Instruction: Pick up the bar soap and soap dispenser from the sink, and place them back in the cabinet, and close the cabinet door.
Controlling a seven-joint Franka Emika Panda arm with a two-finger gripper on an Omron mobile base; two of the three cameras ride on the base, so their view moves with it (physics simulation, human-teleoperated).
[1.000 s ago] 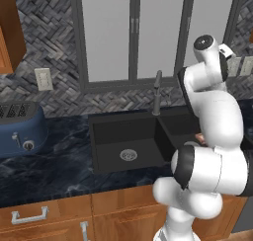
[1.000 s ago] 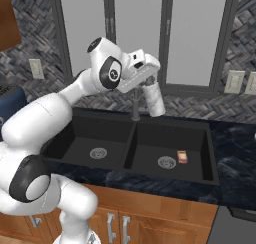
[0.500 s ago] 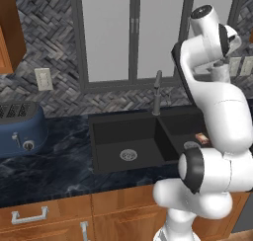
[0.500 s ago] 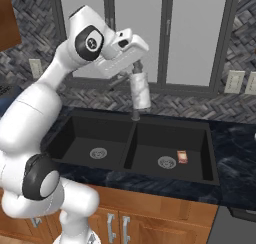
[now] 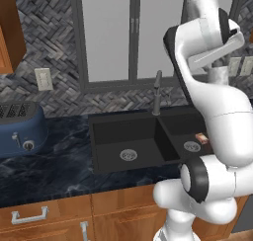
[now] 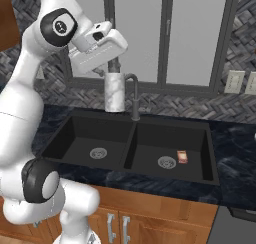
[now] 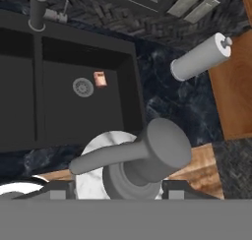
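- The soap dispenser (image 6: 114, 92), a white marbled bottle with a grey pump top, is gripped by the gripper (image 6: 113, 74) and carried high above the sink (image 6: 132, 148)
- The jaws are clamped on the dispenser's upper part; in the hand view the grey pump head (image 7: 147, 155) sits between the two dark finger tips (image 7: 54, 191)
- In the right base view the dispenser hangs upright, just left of the dark faucet (image 6: 133, 95), above the back of the left basin
- In the left base view the dispenser (image 5: 218, 75) is seen partly, behind the white arm, near the wall outlets (image 5: 240, 66)
- The bar soap (image 6: 182, 157) is lying flat on the floor of the right basin, just beside the round steel drain (image 6: 166, 162); it is touched by nothing
- Same soap is seen in the hand view (image 7: 100, 79) next to the drain (image 7: 82, 87), and in the left base view (image 5: 201, 137)
- A blue toaster (image 5: 20, 129) stands on the dark marbled counter (image 5: 54, 161), well apart from the sink on its left
- A paper towel roll (image 7: 199, 57) is seen on the counter in the hand view, next to a brown wood panel (image 7: 236, 81)
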